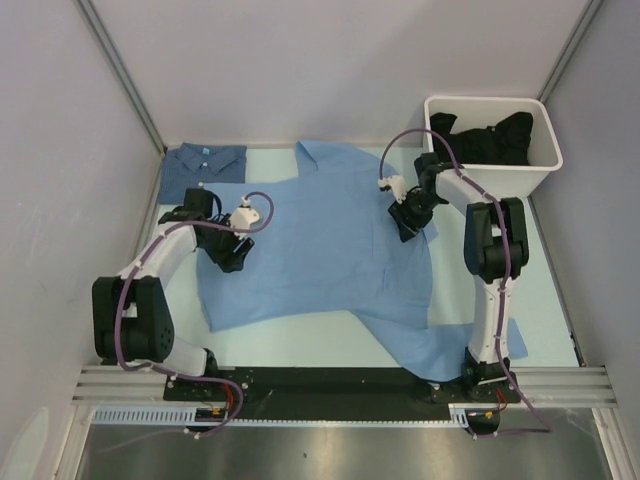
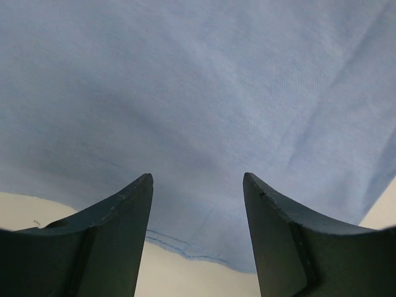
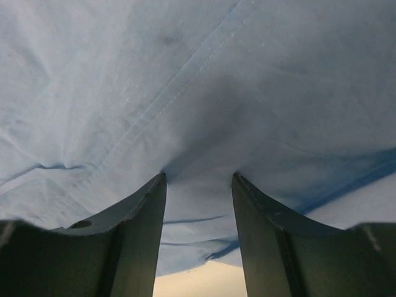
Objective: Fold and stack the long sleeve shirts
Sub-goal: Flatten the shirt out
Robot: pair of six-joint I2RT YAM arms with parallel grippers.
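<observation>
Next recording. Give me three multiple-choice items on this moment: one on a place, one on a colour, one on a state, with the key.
1. Where on the pale table does the folded darker denim-blue collared shirt lie?
A. near right corner
B. far left corner
C. dead centre

2. What colour is the clothing in the white plastic bin?
A. red
B. yellow
C. black

3. How does the left tool stand at the edge of the spread light sky-blue cloth shirt?
A. open
B. shut on a sleeve
C. shut on the collar

Key:
1 B: in the top view it sits where the left and back walls meet.
2 C: only black cloth shows inside the bin.
3 A: the left wrist view shows its fingers apart with nothing pinched between them.
</observation>
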